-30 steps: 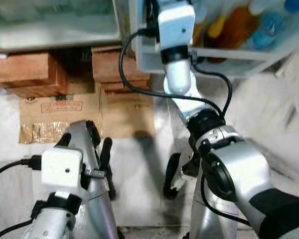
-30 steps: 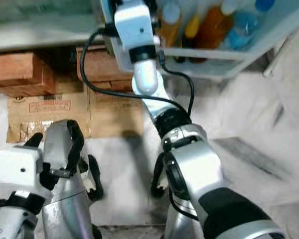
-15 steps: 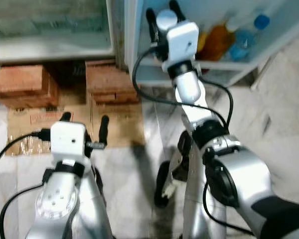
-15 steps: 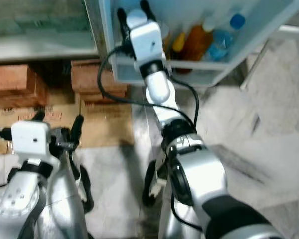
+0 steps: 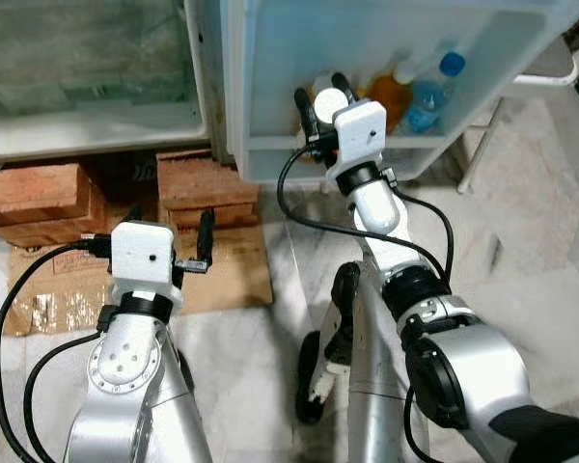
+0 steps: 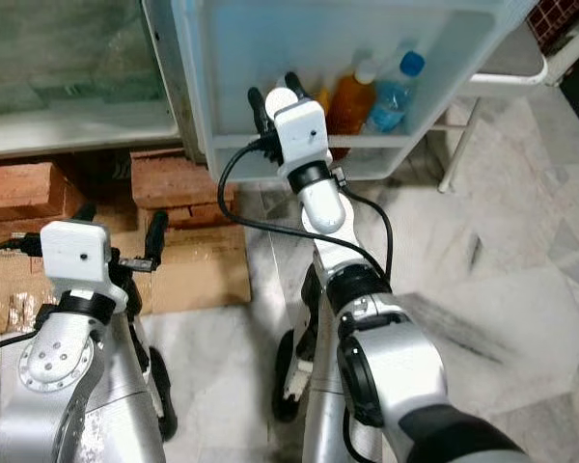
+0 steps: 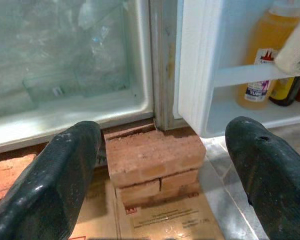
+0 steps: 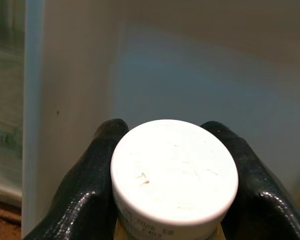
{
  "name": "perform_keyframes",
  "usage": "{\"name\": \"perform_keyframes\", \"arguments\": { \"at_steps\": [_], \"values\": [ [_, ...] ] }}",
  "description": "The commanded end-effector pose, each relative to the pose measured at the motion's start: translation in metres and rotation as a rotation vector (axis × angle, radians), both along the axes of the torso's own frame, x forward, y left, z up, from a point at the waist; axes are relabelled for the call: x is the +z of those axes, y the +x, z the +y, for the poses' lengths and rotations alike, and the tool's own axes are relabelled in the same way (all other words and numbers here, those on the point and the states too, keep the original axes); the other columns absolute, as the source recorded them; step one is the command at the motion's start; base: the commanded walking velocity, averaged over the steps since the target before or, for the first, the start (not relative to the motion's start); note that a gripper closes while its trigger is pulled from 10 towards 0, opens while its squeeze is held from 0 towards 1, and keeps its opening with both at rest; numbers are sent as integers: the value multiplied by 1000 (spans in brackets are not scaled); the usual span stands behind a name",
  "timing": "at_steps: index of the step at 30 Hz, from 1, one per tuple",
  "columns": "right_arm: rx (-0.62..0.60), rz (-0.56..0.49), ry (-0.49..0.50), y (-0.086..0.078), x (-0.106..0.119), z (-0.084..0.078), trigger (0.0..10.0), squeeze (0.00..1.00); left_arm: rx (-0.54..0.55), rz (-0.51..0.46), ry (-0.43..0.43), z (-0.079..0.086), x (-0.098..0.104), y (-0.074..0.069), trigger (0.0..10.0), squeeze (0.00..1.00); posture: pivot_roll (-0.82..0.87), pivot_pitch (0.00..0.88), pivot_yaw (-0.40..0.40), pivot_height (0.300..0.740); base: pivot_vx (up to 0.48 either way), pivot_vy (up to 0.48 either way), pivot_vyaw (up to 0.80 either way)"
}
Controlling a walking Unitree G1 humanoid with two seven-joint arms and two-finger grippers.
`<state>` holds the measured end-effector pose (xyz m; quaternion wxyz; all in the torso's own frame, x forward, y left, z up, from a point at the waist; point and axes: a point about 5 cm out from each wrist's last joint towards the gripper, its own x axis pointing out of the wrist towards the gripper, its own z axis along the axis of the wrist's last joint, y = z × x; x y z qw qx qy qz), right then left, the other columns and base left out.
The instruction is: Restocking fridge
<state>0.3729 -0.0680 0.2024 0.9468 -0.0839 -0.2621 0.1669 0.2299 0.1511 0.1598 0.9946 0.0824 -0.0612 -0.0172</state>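
One white-capped bottle point(image 8: 174, 172) within right claw point(image 8: 172, 175).

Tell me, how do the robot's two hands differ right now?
The right hand is raised up to the fridge door shelf, while the left hand sits low, in front of the bricks under the fridge. The right hand is closed around a white-capped bottle; the left hand is open and holds nothing. Both have two long black fingers and a white camera box at the wrist.
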Motion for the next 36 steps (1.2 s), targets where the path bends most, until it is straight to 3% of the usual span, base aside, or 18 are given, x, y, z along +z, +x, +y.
{"name": "perform_keyframes", "arguments": {
  "at_steps": [1,4,9,16,21,28,36],
  "values": [
    [-28,138,-25,-1,-29,-9,10000,0,8,14,10,2,-5,-3,10000,0,182,246,-117,462,0,0,0],
    [-30,142,-27,-2,-31,-11,10000,0,11,17,13,3,-7,-4,10000,0,181,243,-118,462,0,0,0],
    [-52,158,67,0,-27,-11,10000,0,14,9,13,1,-8,-1,10000,0,171,246,-118,462,0,0,0],
    [-24,94,242,5,10,17,10000,0,17,10,18,1,-8,-10,10000,0,212,279,-109,462,0,0,0],
    [24,63,291,7,32,28,10000,0,32,29,29,6,-11,-16,10000,0,220,296,-112,462,0,0,0],
    [71,21,313,8,51,38,10000,0,32,42,22,1,-11,-24,10000,0,235,333,-117,462,0,0,0],
    [91,13,300,6,52,48,10000,0,39,71,17,0,-10,-41,10000,0,285,395,-114,462,0,0,0]
  ]
}}
